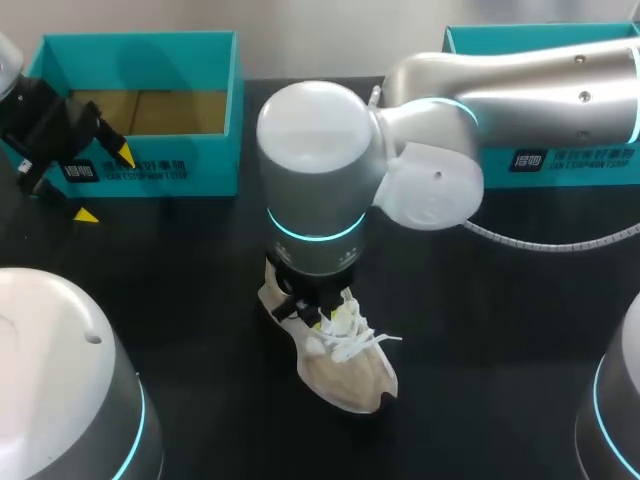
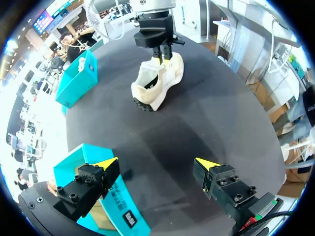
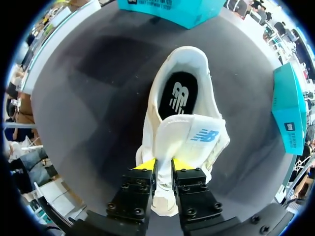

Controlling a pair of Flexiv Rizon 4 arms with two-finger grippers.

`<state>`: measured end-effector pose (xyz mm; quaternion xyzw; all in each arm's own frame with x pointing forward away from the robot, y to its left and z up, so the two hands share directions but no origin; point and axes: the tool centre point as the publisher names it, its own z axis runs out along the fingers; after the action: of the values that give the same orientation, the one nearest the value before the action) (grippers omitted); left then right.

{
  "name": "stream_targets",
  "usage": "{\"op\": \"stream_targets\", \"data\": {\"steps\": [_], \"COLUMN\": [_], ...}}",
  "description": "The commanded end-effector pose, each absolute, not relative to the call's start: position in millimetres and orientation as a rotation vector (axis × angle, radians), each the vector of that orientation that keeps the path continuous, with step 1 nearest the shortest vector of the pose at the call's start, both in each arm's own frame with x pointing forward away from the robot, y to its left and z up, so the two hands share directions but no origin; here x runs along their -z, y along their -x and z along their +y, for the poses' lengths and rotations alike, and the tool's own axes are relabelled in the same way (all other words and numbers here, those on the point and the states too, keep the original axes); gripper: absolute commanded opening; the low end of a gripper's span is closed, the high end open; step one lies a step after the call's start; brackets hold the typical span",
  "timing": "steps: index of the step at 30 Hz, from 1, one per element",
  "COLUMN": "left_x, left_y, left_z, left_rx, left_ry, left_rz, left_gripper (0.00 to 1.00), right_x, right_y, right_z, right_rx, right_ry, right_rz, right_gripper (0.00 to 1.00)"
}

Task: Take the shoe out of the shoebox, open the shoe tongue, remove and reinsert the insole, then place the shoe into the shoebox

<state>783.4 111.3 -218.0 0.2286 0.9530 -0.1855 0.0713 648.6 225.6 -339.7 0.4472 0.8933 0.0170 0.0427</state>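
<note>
— Where is the shoe?

— Out of the box. The shoe point(image 1: 350, 375) rests on the black table point(image 1: 500, 340), a little below the middle of the head view. From the left wrist, the shoe point(image 2: 157, 83) shows far ahead of that arm's fingers, across the table.

— And inside it?

— In the right wrist view the dark insole point(image 3: 178, 93) lies in the opening, ahead of the fingers. The white tongue point(image 3: 192, 135), with its blue mark, sits between the insole and the fingertips. Loose white laces point(image 1: 362, 340) spill over the upper.

— What has hold of it?

— The right gripper point(image 1: 318, 318) comes straight down onto the laced part, with its arm entering from the upper right of the head view. Its yellow-tipped fingers point(image 3: 146, 163) stand almost together, pinching white material of the shoe from both sides. Whether that is the base of the tongue or a lace, I cannot tell.

— The other arm?

— The left gripper point(image 1: 105, 185) is at the upper left of the head view, with its fingers spread wide and nothing between them. It is just in front of the open shoebox point(image 1: 180, 170) and well apart from the shoe. In its own wrist view the left gripper point(image 2: 156, 163) has the open shoebox point(image 2: 123, 211) beside and under one finger.

— Anything else on the table?

— A second teal box point(image 1: 560, 160) at the upper right of the head view, partly hidden behind the right arm.
</note>
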Motion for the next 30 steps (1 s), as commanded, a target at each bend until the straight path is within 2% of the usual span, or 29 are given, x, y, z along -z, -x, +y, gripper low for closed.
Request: {"op": "stream_targets", "data": {"steps": [1, 15, 30], "left_x": [217.6, 217.6, 217.6], "left_y": [-782.7, -782.7, -782.7], "left_z": [111.3, 111.3, 111.3], "left_rx": [0.552, 0.552, 0.552], "left_ry": [-0.687, -0.687, -0.687], "left_rz": [2.866, 2.866, 2.866], "left_gripper": [1.0, 1.0, 1.0], "right_x": [343.0, 329.9, 364.7], "right_y": [-650.8, -654.2, -680.2], "right_z": [227.3, 216.5, 222.6], "right_rx": [-0.019, -0.003, 0.001], "right_ry": [-1.398, -1.439, -1.493], "right_rz": [2.698, 2.616, 2.635], "right_gripper": [0.15, 0.17, 0.14]}}
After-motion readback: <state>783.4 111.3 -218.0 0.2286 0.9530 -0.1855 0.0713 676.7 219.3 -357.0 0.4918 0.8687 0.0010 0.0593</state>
